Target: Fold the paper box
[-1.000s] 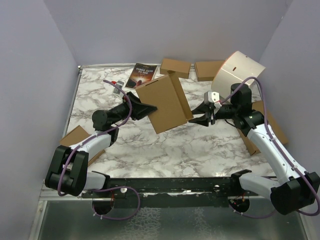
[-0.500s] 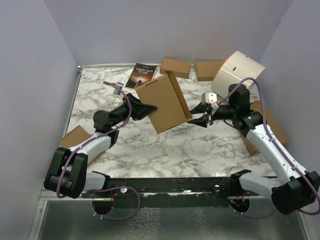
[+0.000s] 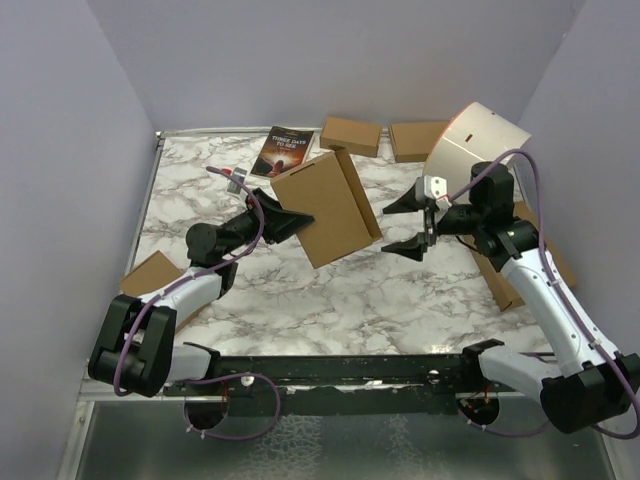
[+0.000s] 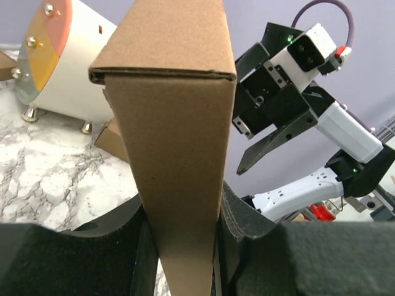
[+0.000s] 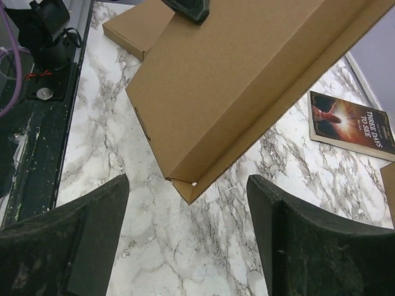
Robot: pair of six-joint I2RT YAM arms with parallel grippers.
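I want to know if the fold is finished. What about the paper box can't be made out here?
- Top view: the underside of the paper box faces away; the left gripper covers part of its left edge.
- Left wrist view: the box is edge-on, so its broad faces are hidden.
- Right wrist view: its far end is cut off by the top edge.
- Whether every flap is tucked: cannot tell.
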